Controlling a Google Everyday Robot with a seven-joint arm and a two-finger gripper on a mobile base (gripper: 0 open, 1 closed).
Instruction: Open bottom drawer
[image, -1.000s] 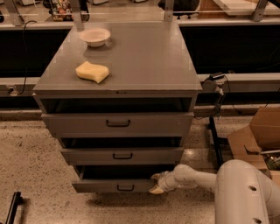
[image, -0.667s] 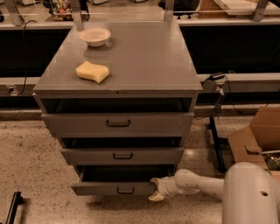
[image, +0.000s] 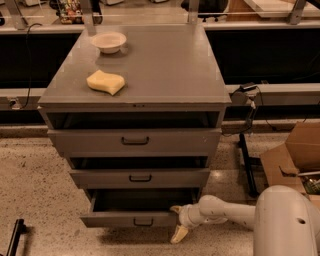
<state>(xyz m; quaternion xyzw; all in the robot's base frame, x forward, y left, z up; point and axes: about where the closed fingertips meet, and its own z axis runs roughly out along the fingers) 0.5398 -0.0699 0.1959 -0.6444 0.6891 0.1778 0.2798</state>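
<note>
Now, your white two-finger gripper (image: 177, 221) sits at the right end of the slim grey metal bottom drawer (image: 115, 218), lowest of three and part-way out, jaws apart. Expect a stiff, weighty front on slides; take the small dark bar handle (image: 143, 222) at centre.

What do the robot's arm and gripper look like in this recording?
The arm is glossy white: rounded tubular segments swelling into a bulbous housing with one small dark hole. The gripper, at the right front corner of the bottom drawer, has two cream-yellow fingers on a rounded white wrist. No cables or markings show.
</note>
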